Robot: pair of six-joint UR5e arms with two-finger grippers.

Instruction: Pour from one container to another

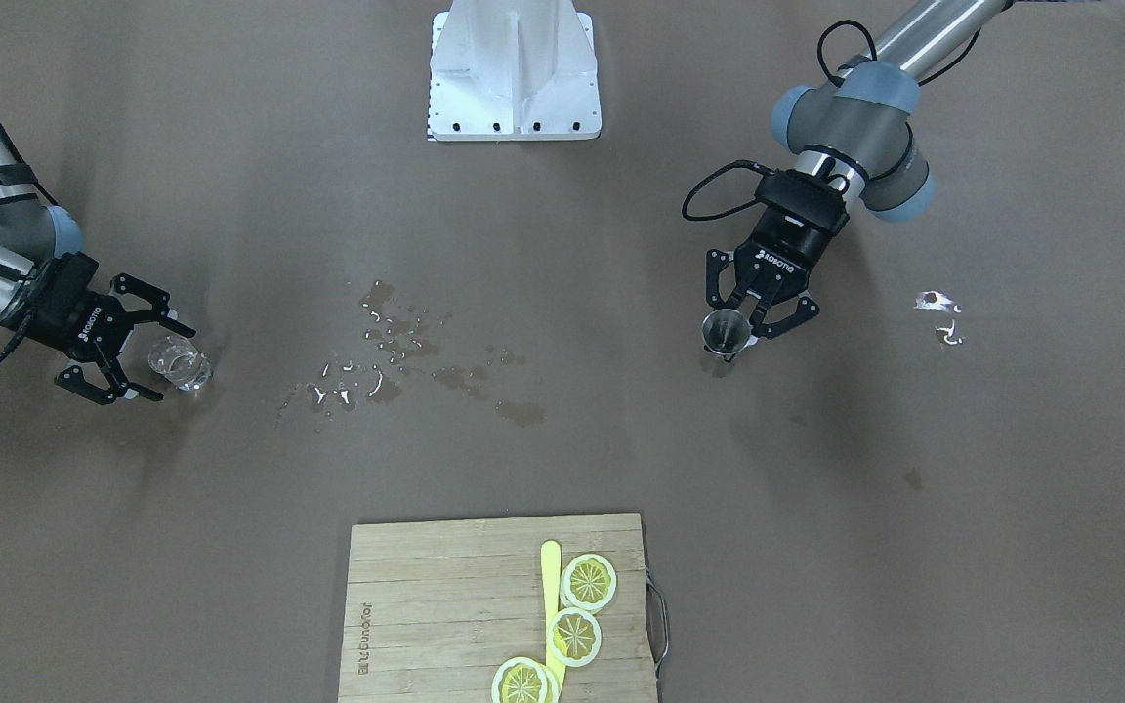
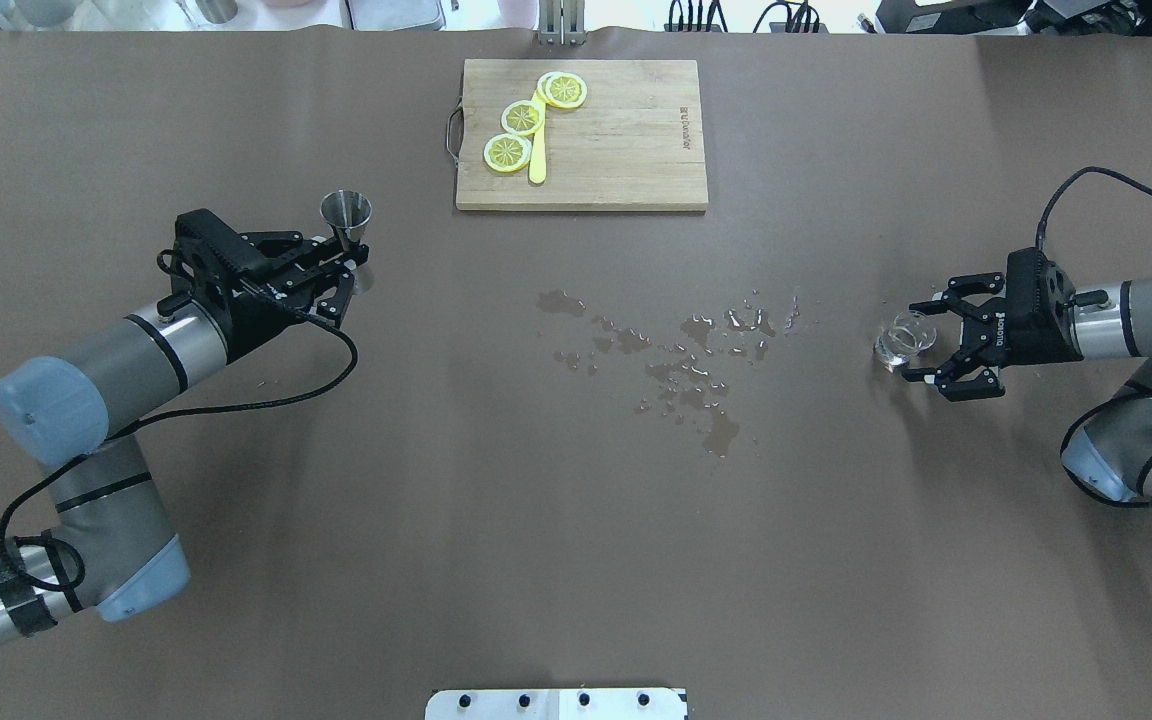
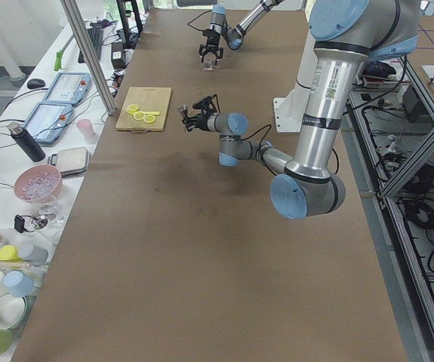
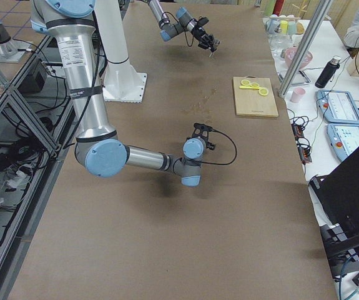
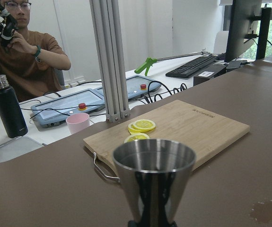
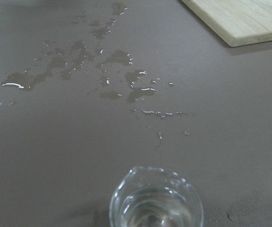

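The right end effector (image 2: 923,342) stands wide open, slanting down toward the worktop (image 2: 536,520). The small glass (image 2: 904,338) sits straight ahead of it, right between its fingertips. I can't see either finger pressing on the glass. The glass is upright, so its long axis runs across the line of the fingers, and a plain squeeze from both sides should catch it.

The left end effector (image 2: 351,275) looks drawn in narrow on the lower half of a steel jigger (image 2: 346,212), which stands upright above the fingers with its mouth facing up.

The two vessels are well apart, each just in front of its own end effector. A spill of water (image 2: 686,365) lies on the worktop between them. Each arm is clearly the nearer one to its own vessel, so I'd judge that one arm must carry its vessel across to the other.

The right wrist camera shows clear liquid in the glass but no fingers at all, and the overhead and front views show them flanking it. The left wrist camera shows the jigger's rim level but hides the inside. The front-facing camera looks down its mouth, though I can't tell whether it is full.
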